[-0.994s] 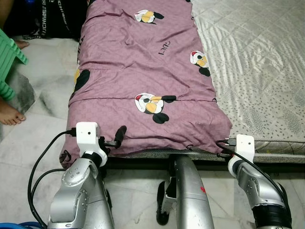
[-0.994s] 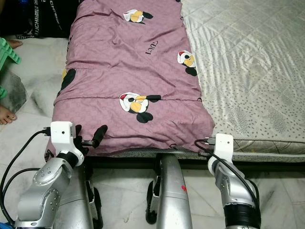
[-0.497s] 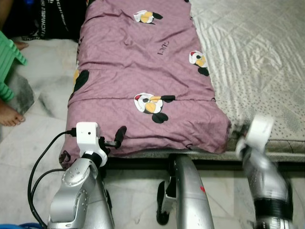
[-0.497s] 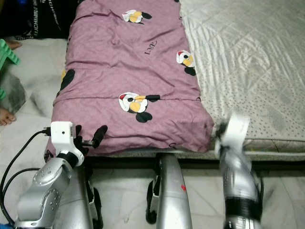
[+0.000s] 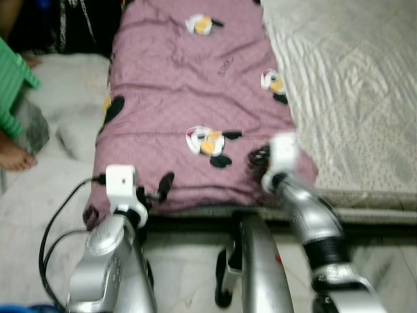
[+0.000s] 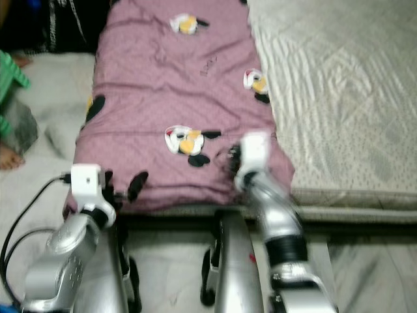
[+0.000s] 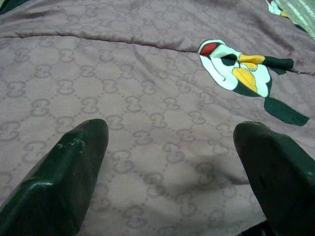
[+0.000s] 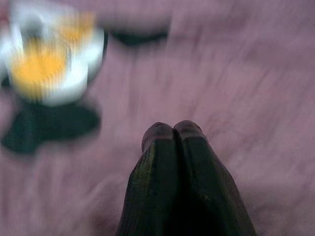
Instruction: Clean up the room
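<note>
A purple blanket (image 5: 195, 85) with cartoon mouse prints lies folded along the left side of the bed. My left gripper (image 5: 155, 189) is at the blanket's near left edge, open, with bare purple cloth between its fingers (image 7: 74, 162). My right gripper (image 5: 258, 156) hovers over the blanket's near right part, beside a mouse print (image 5: 210, 142). In the right wrist view its fingers (image 8: 172, 129) are pressed together, with nothing between them. The picture is blurred by motion.
The pale quilted mattress (image 5: 352, 78) takes up the bed's right side. A green plastic stool (image 5: 10, 91) and a person's bare foot (image 5: 14, 156) are on the floor to the left. Dark bags (image 5: 71, 26) stand at the back left.
My right arm has swung left from the bed's near right corner onto the blanket. The left arm has stayed put.
</note>
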Controlling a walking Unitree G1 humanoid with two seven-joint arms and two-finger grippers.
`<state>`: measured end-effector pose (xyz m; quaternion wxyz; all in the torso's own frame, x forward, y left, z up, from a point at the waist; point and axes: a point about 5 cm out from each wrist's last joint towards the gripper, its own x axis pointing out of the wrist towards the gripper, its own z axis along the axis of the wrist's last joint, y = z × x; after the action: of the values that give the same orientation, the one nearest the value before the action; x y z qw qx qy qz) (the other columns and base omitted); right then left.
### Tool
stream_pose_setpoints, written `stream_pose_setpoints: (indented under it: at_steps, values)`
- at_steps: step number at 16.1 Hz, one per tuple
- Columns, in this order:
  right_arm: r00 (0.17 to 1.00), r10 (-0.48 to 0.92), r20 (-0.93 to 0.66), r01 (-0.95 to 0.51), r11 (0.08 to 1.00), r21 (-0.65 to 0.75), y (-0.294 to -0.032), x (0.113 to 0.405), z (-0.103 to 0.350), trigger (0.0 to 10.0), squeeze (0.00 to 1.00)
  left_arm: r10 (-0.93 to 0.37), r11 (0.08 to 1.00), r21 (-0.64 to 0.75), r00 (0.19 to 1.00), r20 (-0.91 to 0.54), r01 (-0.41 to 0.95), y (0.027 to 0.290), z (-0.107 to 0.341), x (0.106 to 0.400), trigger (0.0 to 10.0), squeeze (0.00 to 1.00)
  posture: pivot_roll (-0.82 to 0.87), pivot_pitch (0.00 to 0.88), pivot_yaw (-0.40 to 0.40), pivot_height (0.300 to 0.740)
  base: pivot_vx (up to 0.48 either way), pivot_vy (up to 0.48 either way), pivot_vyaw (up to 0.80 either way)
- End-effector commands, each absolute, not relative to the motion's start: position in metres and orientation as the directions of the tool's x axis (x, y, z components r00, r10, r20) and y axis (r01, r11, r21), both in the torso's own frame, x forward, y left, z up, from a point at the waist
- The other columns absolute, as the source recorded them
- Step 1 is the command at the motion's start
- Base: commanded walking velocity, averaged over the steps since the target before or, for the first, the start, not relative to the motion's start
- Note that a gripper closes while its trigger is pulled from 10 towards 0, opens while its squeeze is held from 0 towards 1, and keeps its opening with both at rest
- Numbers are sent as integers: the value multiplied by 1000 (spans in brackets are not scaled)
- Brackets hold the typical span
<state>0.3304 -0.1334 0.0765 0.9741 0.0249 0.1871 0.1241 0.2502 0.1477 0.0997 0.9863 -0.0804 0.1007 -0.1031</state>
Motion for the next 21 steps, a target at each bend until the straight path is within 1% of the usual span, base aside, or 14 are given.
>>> stream_pose_setpoints:
  at_steps: [1, 2, 3, 5, 6, 8, 9, 10, 12, 14, 16, 19, 20, 21]
  values:
    - [889, 214, -404, -188, 977, 104, -139, 330, 68, 0, 0, -221, 967, -174, 955, -199, 188, 146, 98, 248, 10000, 0, 66, 211, -96, 556, 0, 0, 0]
    - [856, 183, -483, -143, 982, 119, -140, 328, 51, 0, 0, -217, 968, -172, 955, -200, 184, 145, 98, 248, 10000, 0, 71, 212, -96, 556, 0, 0, 0]
    - [849, 164, -502, -126, 986, 109, -143, 327, 46, 0, 0, -215, 968, -172, 956, -201, 182, 146, 98, 247, 10000, 0, 71, 212, -96, 556, 0, 0, 0]
    - [852, 62, -521, -10, 995, 103, -163, 327, 40, 0, 0, -214, 968, -173, 955, -205, 180, 146, 97, 247, 10000, 0, 68, 212, -93, 556, 0, 0, 0]
    - [859, -37, -510, 89, 993, 76, -185, 328, 42, 0, 0, -221, 967, -174, 953, -209, 186, 145, 96, 247, 10000, 0, 63, 211, -90, 556, 0, 0, 0]
    - [859, -94, -503, 140, 989, 55, -198, 327, 42, 0, 0, -224, 967, -173, 952, -210, 189, 144, 96, 247, 10000, 0, 63, 211, -88, 556, 0, 0, 0]
    - [856, -142, -497, 183, 983, 35, -210, 325, 41, 0, 0, -224, 967, -173, 951, -211, 189, 144, 96, 246, 10000, 0, 62, 212, -90, 556, 0, 0, 0]
    - [850, -189, -492, 234, 972, 31, -224, 321, 40, 0, 0, -224, 967, -172, 951, -213, 189, 144, 95, 246, 10000, 0, 62, 214, -92, 556, 0, 0, 0]
    - [841, -235, -488, 293, 955, 44, -242, 311, 37, 0, 0, -217, 968, -173, 951, -219, 181, 145, 95, 245, 10000, 0, 62, 217, -94, 556, 0, 0, 0]
    - [823, -290, -489, 353, 935, 40, -263, 290, 32, 0, 0, -213, 968, -177, 951, -225, 175, 146, 94, 243, 10000, 0, 51, 225, -98, 556, 0, 0, 0]
    - [811, -309, -496, 375, 926, 35, -270, 279, 29, 0, 0, -213, 968, -178, 950, -226, 175, 146, 93, 243, 10000, 0, 47, 226, -97, 556, 0, 0, 0]
    - [784, -353, -510, 422, 906, 22, -280, 250, 20, 0, 0, -215, 968, -179, 949, -231, 176, 147, 93, 243, 10000, 0, 35, 230, -90, 556, 0, 0, 0]
    - [820, -367, -440, 425, 905, 36, -280, 252, 31, 0, 0, -218, 968, -177, 949, -230, 179, 146, 94, 243, 10000, 0, 32, 228, -86, 556, 0, 0, 0]
    - [864, -364, -347, 403, 914, 43, -278, 261, 49, 0, 0, -222, 967, -175, 949, -225, 184, 146, 95, 243, 10000, 0, 29, 226, -83, 556, 0, 0, 0]
